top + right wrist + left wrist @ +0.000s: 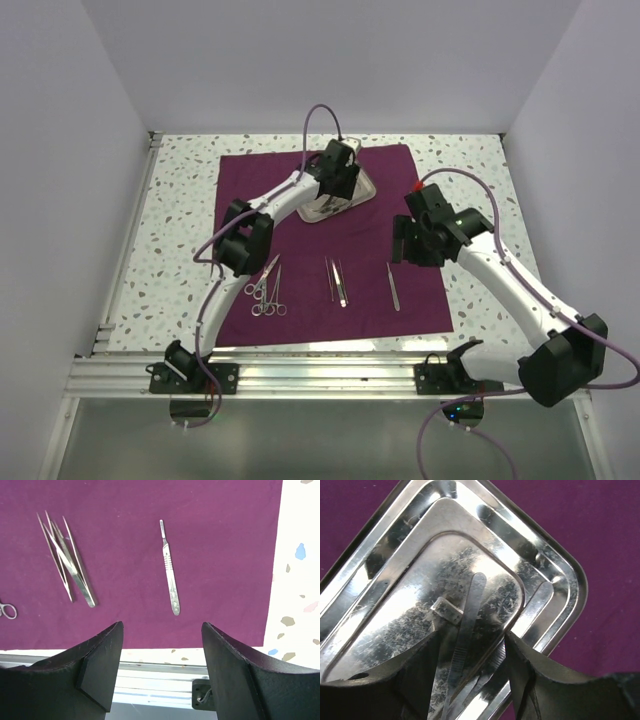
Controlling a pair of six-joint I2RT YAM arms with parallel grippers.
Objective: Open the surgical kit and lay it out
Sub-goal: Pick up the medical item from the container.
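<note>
Left gripper jaws spread, arm stretched to steel tray at 12 o'clock on purple cloth, straddling slim instrument | right gripper wide apart, elbow bent, hovering at 3 o'clock | scalpel handle at 5 o'clock, tweezers at 6 o'clock

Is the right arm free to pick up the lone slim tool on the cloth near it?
Probably yes. The right gripper hangs open above the cloth, and the slim tool lies alone, clear of the tweezers.
</note>
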